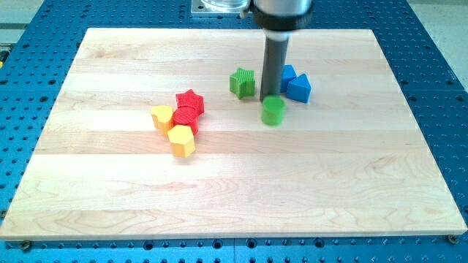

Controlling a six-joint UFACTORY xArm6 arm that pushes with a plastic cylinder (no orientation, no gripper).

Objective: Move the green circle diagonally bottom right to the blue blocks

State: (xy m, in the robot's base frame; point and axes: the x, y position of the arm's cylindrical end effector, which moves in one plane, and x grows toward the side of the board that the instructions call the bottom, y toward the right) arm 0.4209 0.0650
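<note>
The green circle (pixel 273 111) lies on the wooden board (pixel 234 190), right of centre toward the view's top. My tip (pixel 271 97) stands right at its upper edge, touching or nearly touching it. Two blue blocks sit just to the upper right: a blue triangle (pixel 298 88) and a second blue block (pixel 287 74) partly hidden behind my rod. A green star (pixel 243 82) lies to the left of my rod.
A cluster lies left of centre: a red star (pixel 190 101), a red block (pixel 186 117), a yellow heart (pixel 162 116) and a yellow block (pixel 181 140). A blue perforated table (pixel 439 88) surrounds the board.
</note>
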